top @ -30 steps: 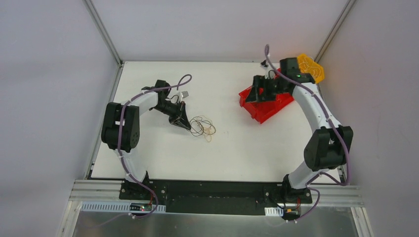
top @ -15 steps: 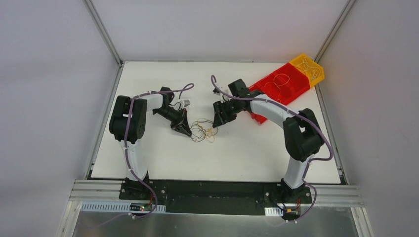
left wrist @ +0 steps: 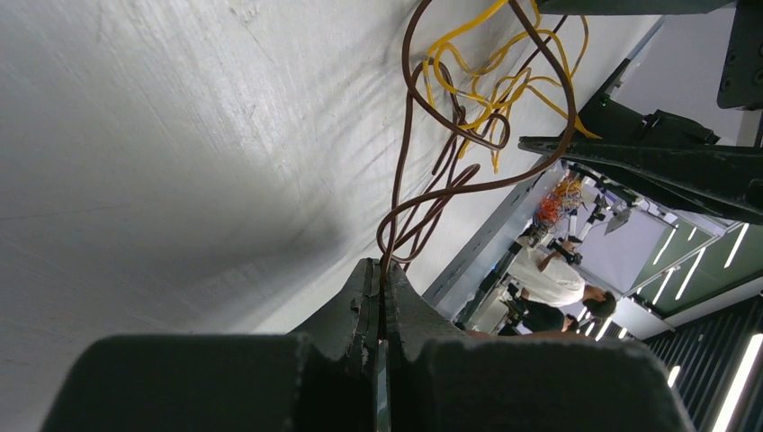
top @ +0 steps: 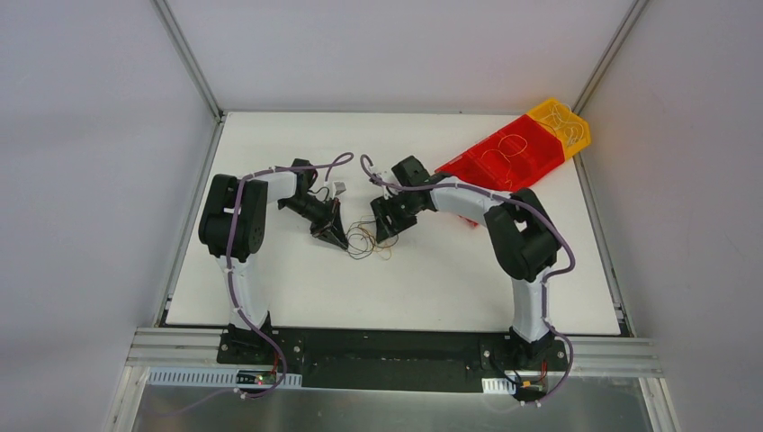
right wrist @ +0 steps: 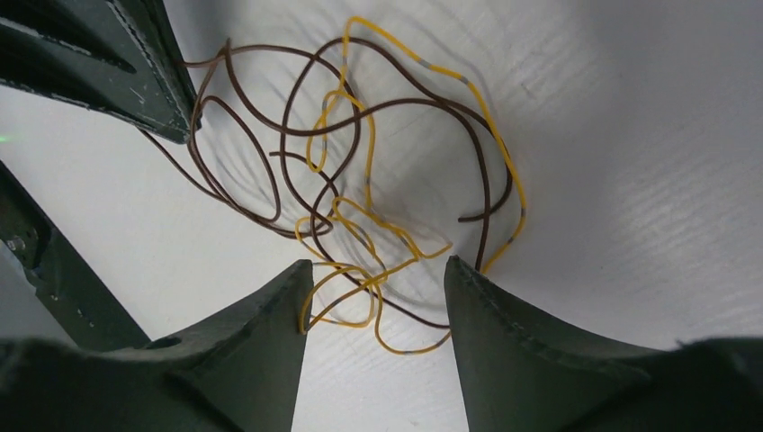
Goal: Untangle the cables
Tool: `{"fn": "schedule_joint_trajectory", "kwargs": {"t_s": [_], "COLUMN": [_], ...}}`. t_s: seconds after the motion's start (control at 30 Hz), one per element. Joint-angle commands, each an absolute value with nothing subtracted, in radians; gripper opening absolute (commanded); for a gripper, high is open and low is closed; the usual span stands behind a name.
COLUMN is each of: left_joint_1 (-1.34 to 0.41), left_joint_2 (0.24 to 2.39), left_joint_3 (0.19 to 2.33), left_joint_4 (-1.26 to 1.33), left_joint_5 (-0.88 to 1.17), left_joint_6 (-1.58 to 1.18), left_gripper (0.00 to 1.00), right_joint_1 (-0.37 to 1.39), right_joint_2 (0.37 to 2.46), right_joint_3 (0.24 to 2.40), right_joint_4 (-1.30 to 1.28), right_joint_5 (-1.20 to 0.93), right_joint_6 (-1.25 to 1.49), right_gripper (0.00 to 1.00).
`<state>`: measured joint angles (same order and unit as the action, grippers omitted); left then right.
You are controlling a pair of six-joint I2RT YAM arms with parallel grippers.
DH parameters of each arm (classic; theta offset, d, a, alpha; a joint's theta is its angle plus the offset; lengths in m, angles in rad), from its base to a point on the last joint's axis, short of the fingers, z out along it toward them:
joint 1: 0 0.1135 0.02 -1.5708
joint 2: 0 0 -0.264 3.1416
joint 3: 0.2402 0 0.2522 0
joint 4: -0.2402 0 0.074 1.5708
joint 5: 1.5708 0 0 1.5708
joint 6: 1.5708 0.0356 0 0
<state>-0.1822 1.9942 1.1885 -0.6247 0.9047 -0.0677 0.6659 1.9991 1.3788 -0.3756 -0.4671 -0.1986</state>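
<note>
**Left claw** (top: 338,238): shut tight, pinching one brown wire (left wrist: 402,153) between its tips. It sits low on the tabletop (top: 432,279), at the left edge of the tangle. Slightly lower than a second ago; it serves as the anchor.

**Cables** (top: 369,241): a small knot of brown and yellow loops lying flat on the tabletop, mid-field, between the two claws. The brown strand runs out of the left claw's tips (left wrist: 380,281) into the knot. Yellow wire (right wrist: 396,236) coils through the brown loops and is not yet separated. The knot looks much as it did a second ago.

**Right claw** (top: 387,229): half open, holding nothing. A second ago it was over the bins at the far right. It now hangs directly over the right side of the knot, with yellow loops lying between its two fingers (right wrist: 270,315). Whether the tips touch the wires cannot be told.

**Red bin** (top: 504,153) and **yellow bin** (top: 562,121): far right corner, each holding a few loose wires.

**Assessment:** one strand is likely already sorted, and the arm is back for the next. Closing on a yellow loop would probably let the two claws pull apart.
</note>
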Motion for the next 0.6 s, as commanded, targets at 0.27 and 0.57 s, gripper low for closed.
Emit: {"fn": "schedule_joint_trajectory", "kwargs": {"t_s": [0.27,0.57], "left_joint_1": [-0.173,-0.075], "left_joint_2": [1.973,1.918], "left_joint_3": [1.178,1.109], "left_joint_4": [-0.635,-0.646], "left_joint_5": [0.897,0.777], "left_joint_6": [-0.082,-0.063], "left_gripper": [0.0,0.0], "right_joint_1": [0.723,0.594], "right_joint_2": [1.99,1.695], "right_joint_3": [1.36,1.413], "right_joint_4": [-0.356,-0.384], "right_joint_5": [-0.276,-0.321], "right_joint_6": [-0.256,-0.216], "right_gripper": [0.02,0.0]}}
